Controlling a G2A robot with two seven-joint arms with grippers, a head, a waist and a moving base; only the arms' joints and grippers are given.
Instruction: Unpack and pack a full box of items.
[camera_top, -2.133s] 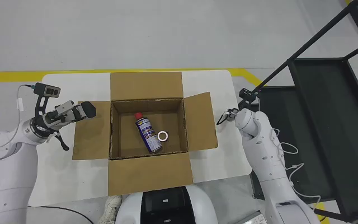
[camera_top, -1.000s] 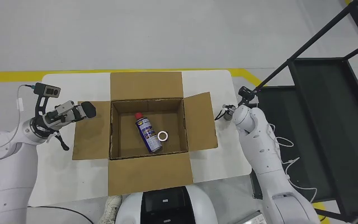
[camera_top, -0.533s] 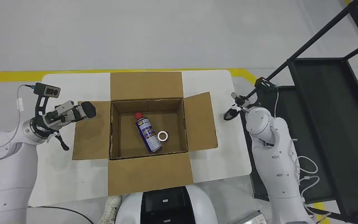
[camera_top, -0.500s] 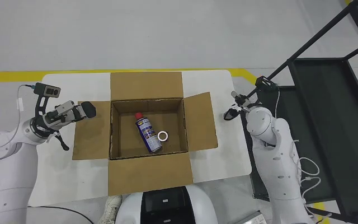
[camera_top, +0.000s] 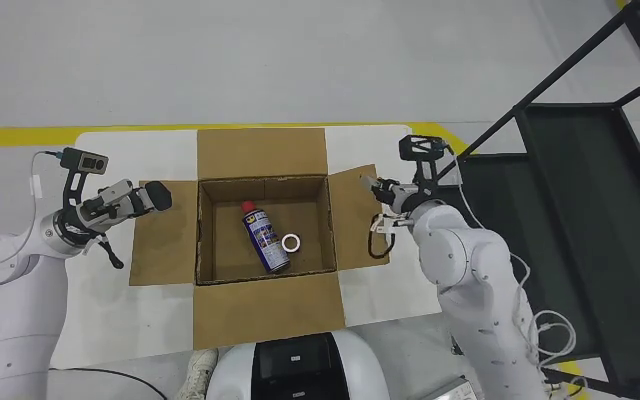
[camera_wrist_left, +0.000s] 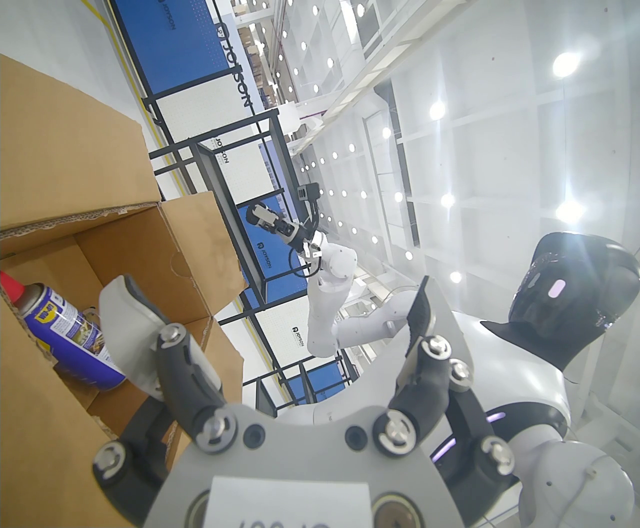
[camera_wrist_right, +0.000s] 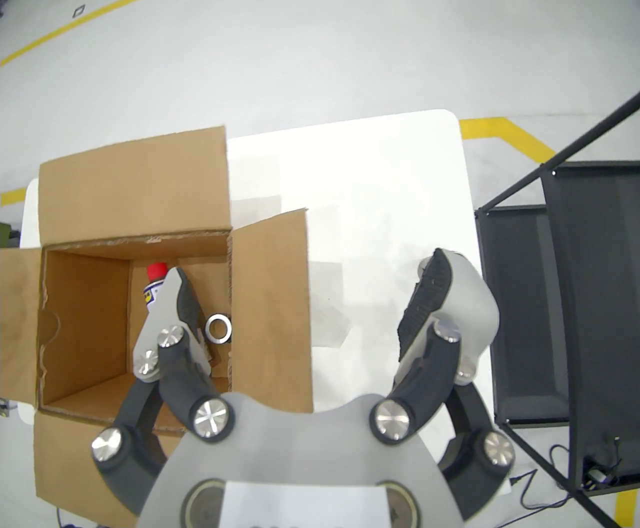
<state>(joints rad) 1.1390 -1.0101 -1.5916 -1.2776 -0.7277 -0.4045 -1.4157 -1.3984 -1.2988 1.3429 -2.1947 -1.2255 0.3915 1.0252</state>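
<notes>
Fingers (camera_wrist_right: 440, 285) of the right gripper (camera_wrist_right: 306, 265) spread over the box's (camera_top: 262, 152) 3 o'clock flap; left gripper (camera_wrist_left: 270, 292) spread at 9 o'clock; inside, the spray can (camera_top: 265, 237) lies cap toward 11 o'clock

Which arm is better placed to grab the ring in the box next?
Right, probably. The right gripper hangs open over the right flap, facing the ring; the left gripper, open too, is farther, at the left flap's outer edge.

Open box (camera_top: 262, 152) holds a spray can (camera_top: 264, 236) and small ring (camera_top: 292, 242)
</notes>
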